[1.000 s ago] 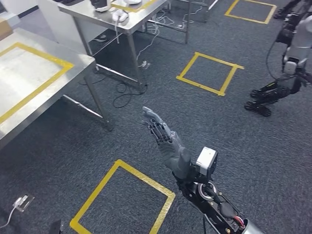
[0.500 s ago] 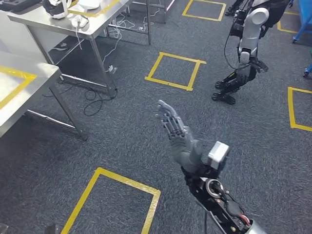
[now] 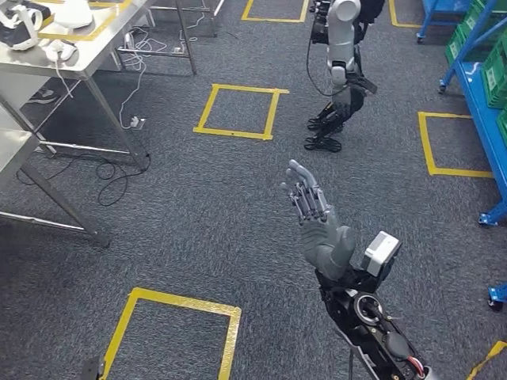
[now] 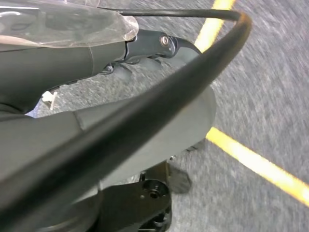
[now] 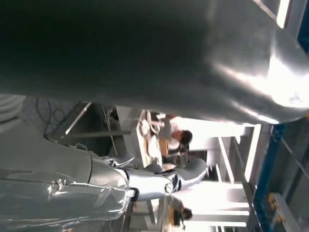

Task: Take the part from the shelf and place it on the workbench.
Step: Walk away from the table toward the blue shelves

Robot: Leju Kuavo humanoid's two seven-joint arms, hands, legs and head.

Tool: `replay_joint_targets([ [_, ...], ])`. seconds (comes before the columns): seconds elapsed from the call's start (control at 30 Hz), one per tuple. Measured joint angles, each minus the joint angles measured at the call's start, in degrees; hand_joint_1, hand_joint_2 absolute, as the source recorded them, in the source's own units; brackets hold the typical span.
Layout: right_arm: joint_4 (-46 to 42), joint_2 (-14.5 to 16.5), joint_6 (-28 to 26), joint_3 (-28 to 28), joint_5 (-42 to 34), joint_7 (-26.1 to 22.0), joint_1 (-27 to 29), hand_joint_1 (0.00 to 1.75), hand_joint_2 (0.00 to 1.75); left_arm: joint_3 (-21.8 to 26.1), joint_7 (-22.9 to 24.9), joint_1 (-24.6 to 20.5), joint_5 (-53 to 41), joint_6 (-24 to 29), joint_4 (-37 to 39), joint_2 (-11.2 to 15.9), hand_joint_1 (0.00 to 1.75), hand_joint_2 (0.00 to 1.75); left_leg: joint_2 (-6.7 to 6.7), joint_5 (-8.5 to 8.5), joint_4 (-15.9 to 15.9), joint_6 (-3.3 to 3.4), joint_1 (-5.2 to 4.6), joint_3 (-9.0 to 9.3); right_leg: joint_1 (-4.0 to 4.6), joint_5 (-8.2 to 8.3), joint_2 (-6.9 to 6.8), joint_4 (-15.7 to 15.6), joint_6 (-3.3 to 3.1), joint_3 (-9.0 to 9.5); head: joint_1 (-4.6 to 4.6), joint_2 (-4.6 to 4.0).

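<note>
Grey carpet marked with yellow tape squares (image 3: 238, 111) lies ahead — your right hand (image 3: 317, 218) is raised, fingers (image 3: 302, 190) spread, holding nothing; left hand's state unclear. Blue metal shelf (image 3: 478, 87) stands well apart — no part visible, everything remains.

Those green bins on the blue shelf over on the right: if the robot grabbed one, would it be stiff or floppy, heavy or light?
The green bins look like moulded plastic with straight walls, so probably stiff and light when empty. Their contents cannot be seen, so real weight is uncertain. On the blue shelf they seem to sit flat, but one might slide forward when nudged. The right hand is empty.
</note>
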Motion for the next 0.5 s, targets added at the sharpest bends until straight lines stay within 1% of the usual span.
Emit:
replay_joint_targets([
  [0.03,-0.1,0.0,0.0,-0.1,0.0,0.0,0.1,0.00,0.00,0.0,0.0,0.1,0.0,0.0,0.0,0.0,0.00,0.00,-1.31,-1.92,4.2,0.07,-0.04,-2.08,0.07,0.08,0.59,0.0,-0.22,-0.08,-0.44,0.00],
  [0.07,-0.1,0.0,0.0,-0.2,0.0,0.0,0.3,0.00,0.00,0.0,0.0,0.1,0.0,0.0,0.0,0.0,0.00,0.00,-2.03,-3.37,8.2,0.16,-0.11,-4.19,0.18,0.14,1.24,0.0,-0.41,-0.13,-0.82,0.00],
  [0.1,-0.1,0.0,-0.1,-0.4,0.1,0.0,0.5,0.00,0.00,0.0,0.0,0.2,0.0,0.0,0.0,0.0,0.00,0.00,-2.39,-3.79,10.8,0.29,-0.19,-5.69,0.33,0.18,2.00,0.0,-0.52,-0.15,-1.14,0.00],
  [0.13,-0.2,0.0,-0.1,-0.6,0.1,0.0,0.7,0.00,0.00,0.0,0.0,0.3,0.0,0.0,0.0,0.0,0.00,0.00,-2.60,-3.04,11.2,0.51,-0.28,-6.21,0.47,0.22,2.82,0.0,-0.59,-0.15,-1.37,0.00],
  [0.17,-0.2,-0.1,-0.1,-0.8,0.1,0.1,0.8,0.00,0.00,0.0,0.0,0.4,0.0,0.0,0.0,0.0,0.00,0.00,-2.85,-1.29,9.3,0.81,-0.36,-5.61,0.58,0.26,3.64,0.0,-0.64,-0.12,-1.52,0.00],
  [0.2,-0.3,-0.1,-0.1,-0.9,0.1,0.1,0.9,0.00,0.00,0.0,0.0,0.4,0.0,0.0,0.0,0.0,0.00,0.00,-3.42,1.02,5.5,1.19,-0.45,-4.09,0.64,0.29,4.42,0.0,-0.65,-0.08,-1.66,0.00],
  [0.23,-0.3,-0.1,-0.2,-1.1,0.1,0.1,0.9,0.00,0.00,0.0,0.0,0.4,0.0,0.0,0.0,0.1,0.00,0.00,-4.67,2.98,1.3,1.60,-0.55,-2.30,0.70,0.32,5.10,0.0,-0.63,-0.09,-1.79,0.00],
  [0.27,-0.4,-0.1,-0.3,-1.2,0.1,0.1,0.9,0.00,0.00,0.1,0.0,0.4,0.0,0.0,0.0,0.1,0.00,0.00,-5.77,4.26,-2.3,1.83,-0.53,-0.73,0.76,0.33,5.75,0.1,-0.55,-0.18,-1.87,0.00],
  [0.3,-0.5,-0.1,-0.5,-1.4,0.1,0.1,1.0,0.00,0.00,0.1,0.0,0.3,0.0,-0.1,0.0,0.2,0.00,0.00,-6.62,4.87,-4.6,1.94,-0.57,0.30,0.78,0.39,6.33,0.1,-0.39,-0.32,-1.89,0.00],
  [0.33,-0.5,-0.2,-0.6,-1.7,0.1,0.1,1.1,0.00,0.00,0.1,0.0,0.2,0.1,-0.1,0.0,0.2,0.00,0.00,-6.96,4.90,-5.7,1.95,-0.59,0.78,0.74,0.47,6.90,0.1,-0.17,-0.49,-1.88,0.00],
  [0.37,-0.5,-0.3,-0.8,-2.1,0.1,0.2,1.3,0.00,0.00,0.1,0.0,0.1,0.1,-0.1,0.0,0.2,0.00,0.00,-6.47,4.90,-6.2,1.90,-0.56,0.98,0.66,0.57,7.51,0.1,0.11,-0.68,-1.86,0.00],
  [0.4,-0.6,-0.4,-1.1,-2.6,0.0,0.2,1.6,0.00,0.00,0.1,0.0,0.1,0.1,-0.1,0.0,0.1,0.00,0.00,-5.85,5.03,-6.4,2.03,-0.49,1.12,0.61,0.54,7.59,0.1,0.40,-0.90,-1.81,0.00],
  [0.43,-0.7,-0.6,-1.2,-3.1,-0.1,0.2,1.9,0.00,0.00,0.2,0.0,0.0,0.1,-0.1,0.0,0.1,0.00,0.00,-5.21,5.15,-6.7,2.22,-0.38,1.29,0.65,0.03,6.73,0.8,0.69,-1.29,-1.66,0.00],
  [0.47,-0.8,-0.7,-1.4,-3.5,-0.2,0.2,2.1,0.00,0.00,0.3,0.0,0.1,0.1,-0.1,0.0,0.1,0.00,0.00,-4.50,5.25,-7.0,2.45,-0.28,1.47,0.71,-1.12,5.31,2.4,0.99,-2.13,-1.34,0.00],
  [0.5,-0.9,-0.9,-1.5,-3.9,-0.3,0.2,2.3,0.00,0.00,0.3,0.0,0.1,0.2,-0.1,0.0,0.1,0.00,0.00,-3.72,5.29,-7.2,2.65,-0.22,1.61,0.70,-2.88,3.59,5.4,1.30,-3.47,-0.97,0.00],
])
